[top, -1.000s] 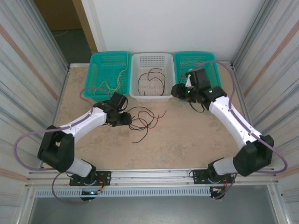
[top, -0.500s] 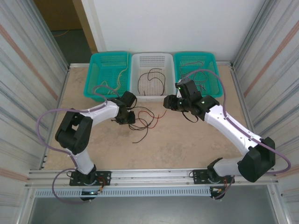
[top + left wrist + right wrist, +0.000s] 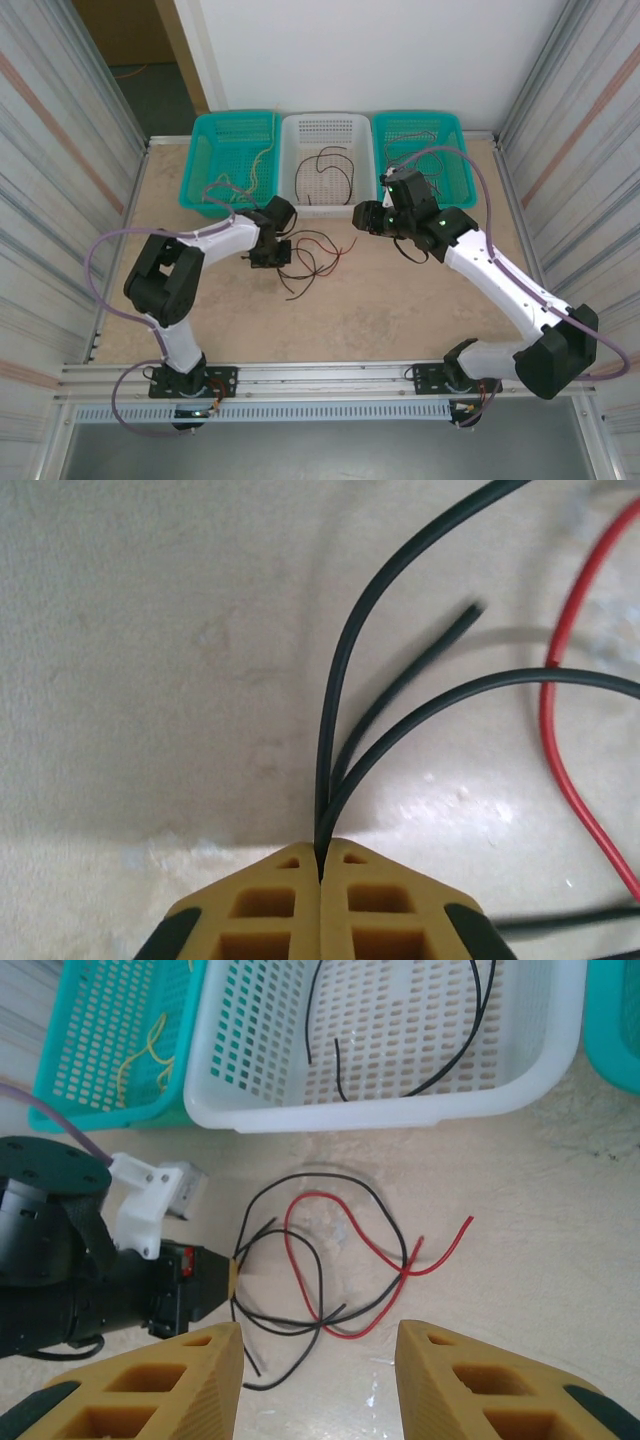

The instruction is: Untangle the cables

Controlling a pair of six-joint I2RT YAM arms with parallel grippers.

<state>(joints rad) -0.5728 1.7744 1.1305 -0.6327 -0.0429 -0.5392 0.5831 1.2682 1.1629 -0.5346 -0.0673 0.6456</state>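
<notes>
A loose tangle of thin black and red cables [image 3: 312, 256] lies on the table in front of the white basket. My left gripper [image 3: 283, 253] is at the tangle's left edge, down at table level. Its yellow fingers [image 3: 322, 858] are shut on black cable strands [image 3: 335, 680] that fan out from the tips, and a red cable [image 3: 548, 710] curves past on the right. My right gripper [image 3: 358, 218] hovers above the tangle's right side. It stands open [image 3: 318, 1332], with the black loop [image 3: 306, 1176] and red loop [image 3: 306, 1197] below and nothing between its fingers.
Three baskets line the far edge. The left teal one [image 3: 200, 170] holds pale yellow cables [image 3: 262, 160], the white one [image 3: 325, 207] holds black cables [image 3: 330, 165], and the right teal one [image 3: 455, 135] holds dark cables. Metal walls close both sides.
My left gripper has come down to the table at the tangle's edge and closed on black cable. My right gripper shifted a little toward the tangle, staying at about the same height.
</notes>
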